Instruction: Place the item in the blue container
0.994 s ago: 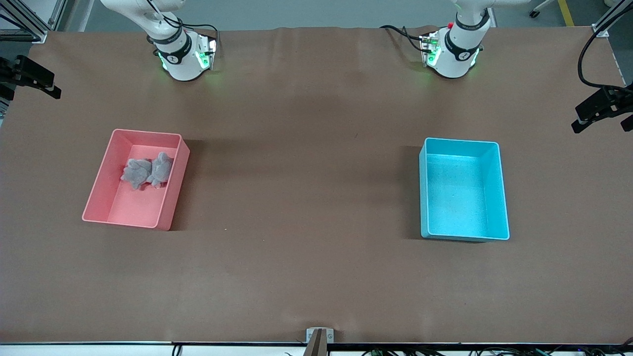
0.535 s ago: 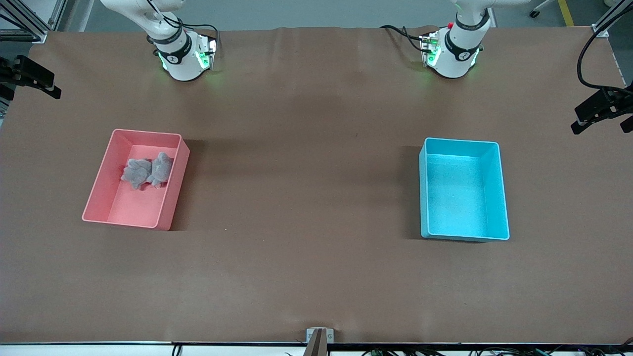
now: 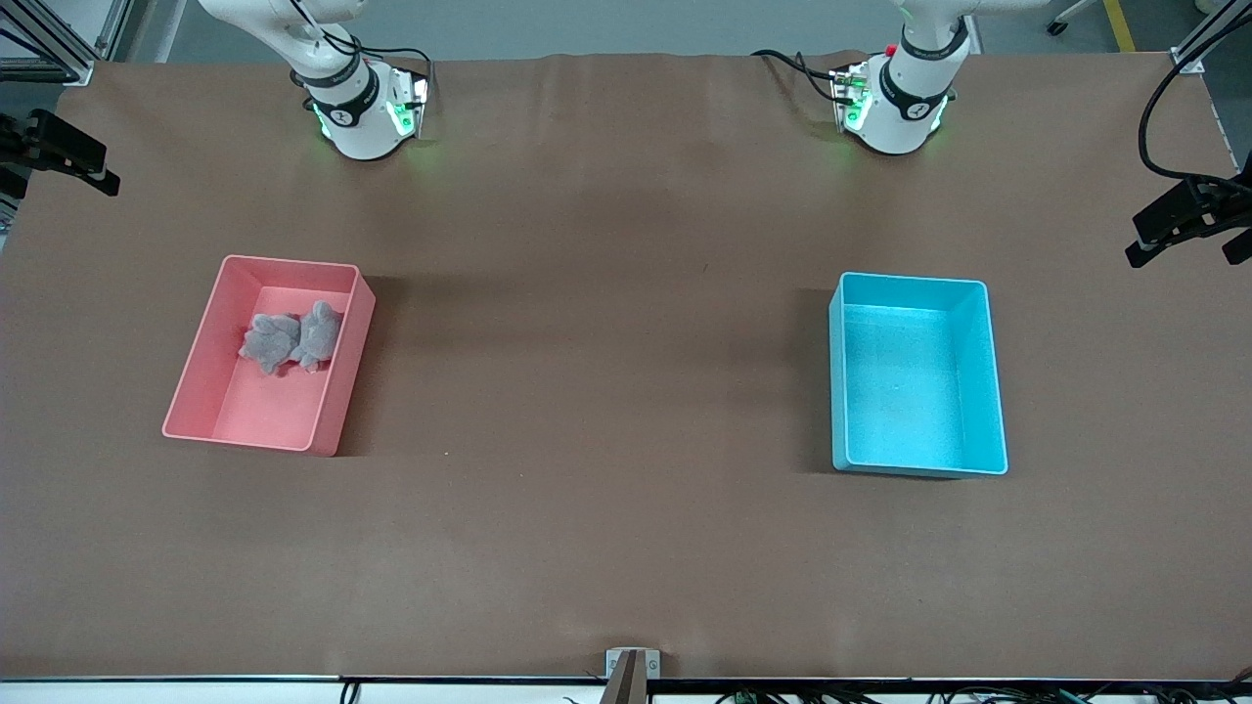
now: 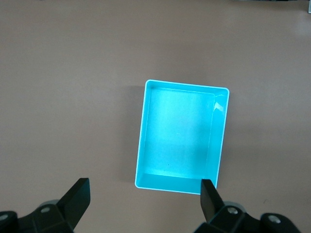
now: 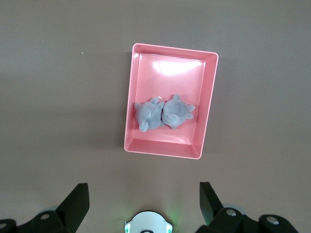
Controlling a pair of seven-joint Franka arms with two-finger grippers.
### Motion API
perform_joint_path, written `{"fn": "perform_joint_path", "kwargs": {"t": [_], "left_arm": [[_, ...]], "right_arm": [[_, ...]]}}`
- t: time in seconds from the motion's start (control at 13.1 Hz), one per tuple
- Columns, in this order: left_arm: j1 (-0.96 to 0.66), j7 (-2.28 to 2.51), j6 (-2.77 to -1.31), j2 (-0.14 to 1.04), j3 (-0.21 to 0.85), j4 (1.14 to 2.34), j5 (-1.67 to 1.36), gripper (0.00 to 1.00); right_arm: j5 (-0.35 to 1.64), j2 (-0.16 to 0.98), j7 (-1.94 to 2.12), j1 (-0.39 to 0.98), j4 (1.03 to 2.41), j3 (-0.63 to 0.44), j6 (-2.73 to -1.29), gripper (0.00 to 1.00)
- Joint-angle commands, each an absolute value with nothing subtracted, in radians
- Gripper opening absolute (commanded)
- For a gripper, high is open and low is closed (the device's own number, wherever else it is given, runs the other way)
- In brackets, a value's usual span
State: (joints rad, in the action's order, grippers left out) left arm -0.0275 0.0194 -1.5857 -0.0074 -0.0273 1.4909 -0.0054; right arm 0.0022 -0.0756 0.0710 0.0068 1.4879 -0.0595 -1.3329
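Legible text, labels, brands, numbers, signs: none in any view. Light-blue rectangular open-top plastic bin (image 3: 917, 374): unmarked walls and floor. Pink rectangular open-top plastic bin (image 3: 201, 354): unmarked. Brown counter (image 3: 606, 411): plain surface, no print. White arm bases with black collar bands (image 3: 344, 106): small markings on the bands, too small to read

Both arms are being cut off by the top edge of the front view, but both grippers are being partly shown there. In the left wrist view, the left gripper (image 4: 143, 194) is being cropped at the frame's edge, only its dark finger ends being seen. The right gripper (image 5: 141, 196) is being cropped likewise. The two small grey plush toys' faces are being left too small to tell.
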Motion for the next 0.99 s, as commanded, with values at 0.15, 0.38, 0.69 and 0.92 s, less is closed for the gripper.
{"fn": "perform_joint_path", "kwargs": {"t": [0.15,0.38,0.69,0.92], "left_arm": [[-0.026,0.015,-1.582,-0.009,-0.031,1.493,-0.008,1.00],[-0.028,0.017,-1.580,-0.009,-0.031,1.493,-0.008,1.00],[-0.028,0.017,-1.582,-0.009,-0.031,1.493,-0.008,1.00],[-0.028,0.017,-1.582,-0.009,-0.031,1.493,-0.009,1.00]], "right_arm": [[-0.006,-0.077,0.081,0.011,1.476,-0.063,-1.330,1.00],[-0.023,-0.063,0.083,0.012,1.476,-0.063,-1.333,1.00],[-0.020,0.043,0.081,-0.027,1.479,-0.069,-1.371,1.00],[-0.008,0.155,0.084,-0.061,1.479,-0.067,-1.384,1.00]]}}
